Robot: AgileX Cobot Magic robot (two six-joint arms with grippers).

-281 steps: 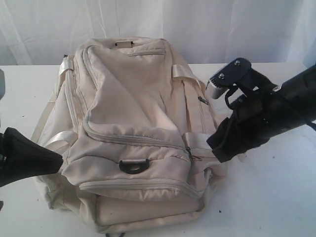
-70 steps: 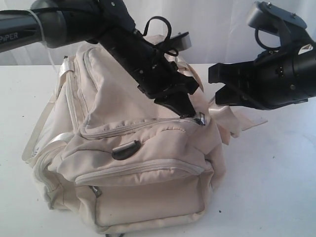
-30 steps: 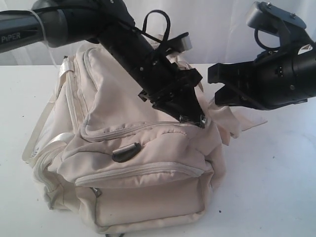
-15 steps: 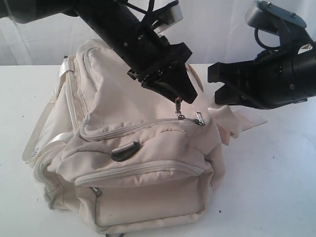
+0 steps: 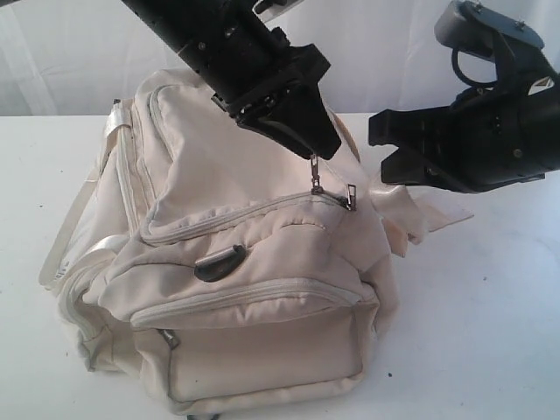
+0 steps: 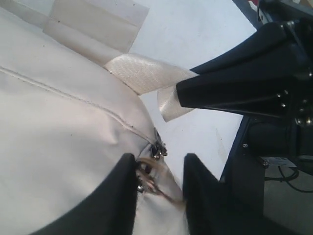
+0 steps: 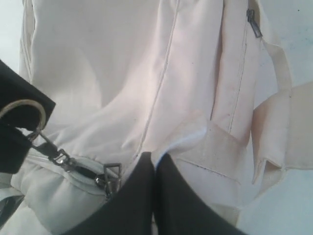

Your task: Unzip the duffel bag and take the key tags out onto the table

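Observation:
The cream duffel bag (image 5: 219, 236) lies on the white table (image 5: 490, 332) with its zips closed. My left gripper (image 5: 311, 149) hovers over the bag's top right. Its fingers hold the ring of a zip pull (image 5: 316, 175) and lift it taut. In the left wrist view that ring (image 6: 151, 178) spans the gap between the fingers of the left gripper (image 6: 159, 157). A second pull (image 5: 350, 194) hangs beside it. My right gripper (image 5: 383, 162) is shut on a fold of the bag's side fabric (image 7: 195, 142), fingers of the right gripper (image 7: 154, 157) pressed together. No key tags are in view.
A black D-ring (image 5: 219, 260) sits on the front flap above one more zipped pocket. Shiny webbing straps (image 5: 79, 227) trail off the bag's left side. Another small zip pull (image 7: 253, 23) shows on the bag's side panel. A white curtain hangs behind the table.
My left gripper has risen away from the bag top, carrying the zip pull up until it hangs taut. The right gripper has risen too, holding the side fabric.

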